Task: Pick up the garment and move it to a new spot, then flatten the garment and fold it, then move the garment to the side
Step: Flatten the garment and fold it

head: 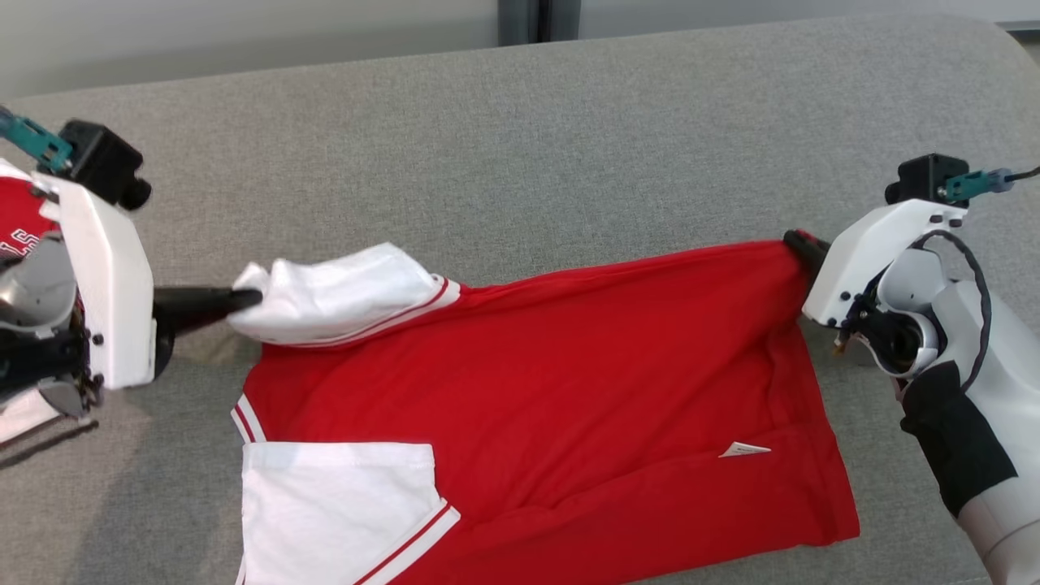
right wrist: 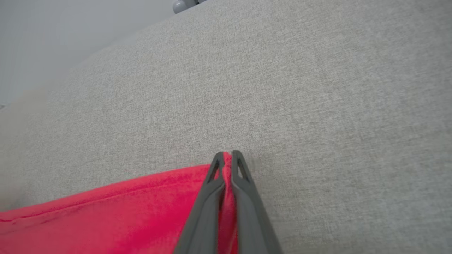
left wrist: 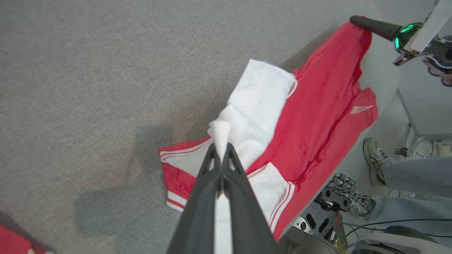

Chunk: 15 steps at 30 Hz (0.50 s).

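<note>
Since the left pincer (head: 248, 299) grips the white sleeve (head: 341, 292) and the right pincer (head: 800, 242) a corner of the red-and-white knit jersey (head: 552, 366), carry them together toward the front to fold the garment over.

A robotics lab.
Grey fabric-covered work surface (head: 569, 122); in the left wrist view's lower right, loose cables (left wrist: 388, 223), exposed robot hardware (left wrist: 317, 216), a person's trainer (left wrist: 375, 157).

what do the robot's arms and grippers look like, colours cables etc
The left gripper and right gripper each have two long, tapering dark grey fingers with triangular cut-outs near the tips, on an angular white housing topped by a black block with a teal connector. The right forearm is pale, with a looping black cable and a black cuff.
</note>
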### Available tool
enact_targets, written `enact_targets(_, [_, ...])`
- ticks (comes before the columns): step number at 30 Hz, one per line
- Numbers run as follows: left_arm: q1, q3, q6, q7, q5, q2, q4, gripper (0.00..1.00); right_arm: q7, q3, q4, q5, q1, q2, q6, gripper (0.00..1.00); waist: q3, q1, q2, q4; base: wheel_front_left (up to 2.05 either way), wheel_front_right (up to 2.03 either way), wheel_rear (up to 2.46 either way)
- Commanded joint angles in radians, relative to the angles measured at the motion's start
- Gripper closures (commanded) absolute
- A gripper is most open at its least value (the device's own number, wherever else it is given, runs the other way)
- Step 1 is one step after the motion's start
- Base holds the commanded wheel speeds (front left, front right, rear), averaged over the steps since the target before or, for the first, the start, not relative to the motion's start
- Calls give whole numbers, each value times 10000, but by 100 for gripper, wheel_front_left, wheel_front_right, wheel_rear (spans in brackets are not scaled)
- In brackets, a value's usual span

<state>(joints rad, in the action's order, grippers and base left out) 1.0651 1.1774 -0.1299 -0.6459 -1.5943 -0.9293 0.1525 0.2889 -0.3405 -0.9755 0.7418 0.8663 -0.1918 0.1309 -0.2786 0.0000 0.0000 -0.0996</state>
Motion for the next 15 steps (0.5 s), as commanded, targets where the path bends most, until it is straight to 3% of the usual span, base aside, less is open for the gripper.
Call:
enact_targets(1, [-221,83,-13,-233,-154,-47,-76,100,253,-137,210,237,-260,-106,0,100,123,0,0,14,0,0,0])
enact_targets(15, [-1029,461,-13,-1169,-431,-4,-158,100,1224,-1040,1792,1285,-1388,-977,0,100,1011,0,0,149,0,0,0])
